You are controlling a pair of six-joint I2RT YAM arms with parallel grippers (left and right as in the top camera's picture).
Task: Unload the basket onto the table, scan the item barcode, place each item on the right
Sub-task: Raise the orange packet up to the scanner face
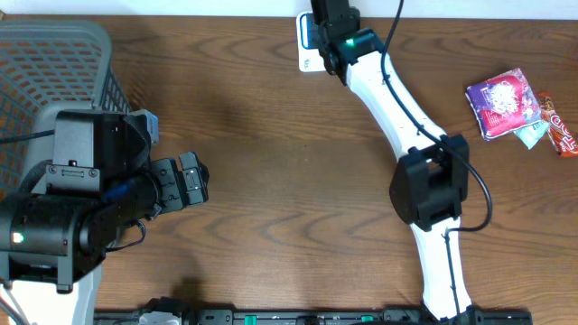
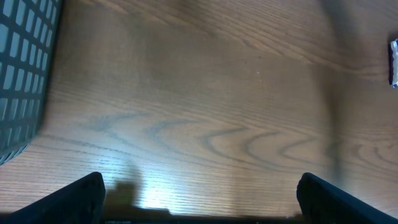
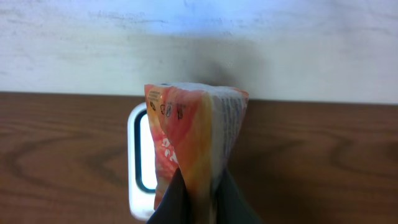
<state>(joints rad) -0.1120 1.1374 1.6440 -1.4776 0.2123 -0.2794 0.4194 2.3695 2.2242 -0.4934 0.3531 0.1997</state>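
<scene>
An orange and white snack packet (image 3: pixel 193 130) stands upright, pinched at its lower end in my right gripper (image 3: pixel 202 193), which is shut on it. Just behind the packet and a little to its left is the white barcode scanner (image 3: pixel 138 162) with its lit window. In the overhead view the right gripper (image 1: pixel 327 20) is at the table's far edge over the scanner (image 1: pixel 305 47), and the packet is hidden beneath it. My left gripper (image 1: pixel 191 181) hangs open and empty over bare wood at the left, its fingers (image 2: pixel 78 199) wide apart.
A grey mesh basket (image 1: pixel 54 63) stands at the back left, close beside the left arm. A purple snack packet (image 1: pixel 503 104) and a red one (image 1: pixel 562 134) lie at the right edge. The white wall runs just behind the scanner.
</scene>
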